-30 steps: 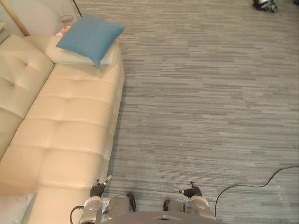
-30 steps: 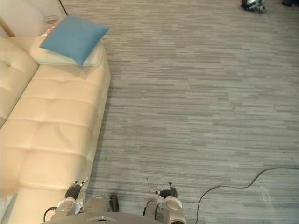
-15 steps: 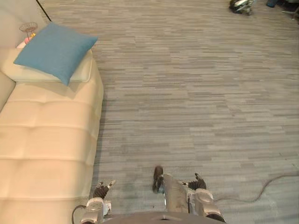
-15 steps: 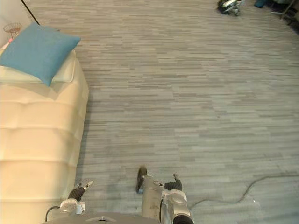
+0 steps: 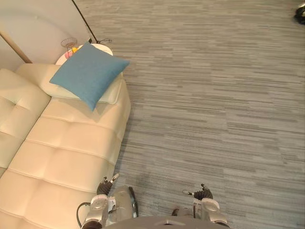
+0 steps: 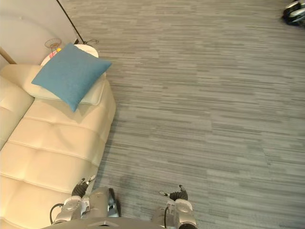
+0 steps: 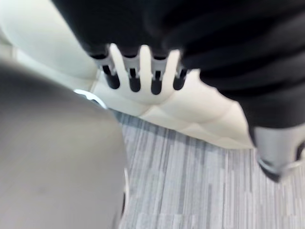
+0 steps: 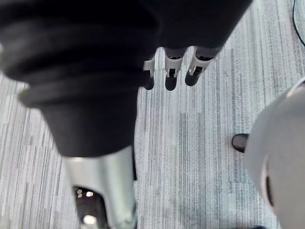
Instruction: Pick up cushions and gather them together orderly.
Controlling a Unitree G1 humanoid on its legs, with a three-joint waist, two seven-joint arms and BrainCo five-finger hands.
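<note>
A blue cushion lies tilted on the armrest at the far end of the cream sofa. My left hand hangs low beside the sofa's front edge, far from the cushion. In its wrist view the fingers hang straight and hold nothing, with the sofa past them. My right hand hangs low over the carpet. Its fingers are straight and empty too.
A small white round table with a wire bowl stands behind the sofa's far end, beside a thin dark pole. Grey striped carpet spreads to the right. A dark object sits at the far right.
The whole picture has shifted, so the camera has moved; the sofa and blue cushion stand where they were. Both hands still hang low and empty.
</note>
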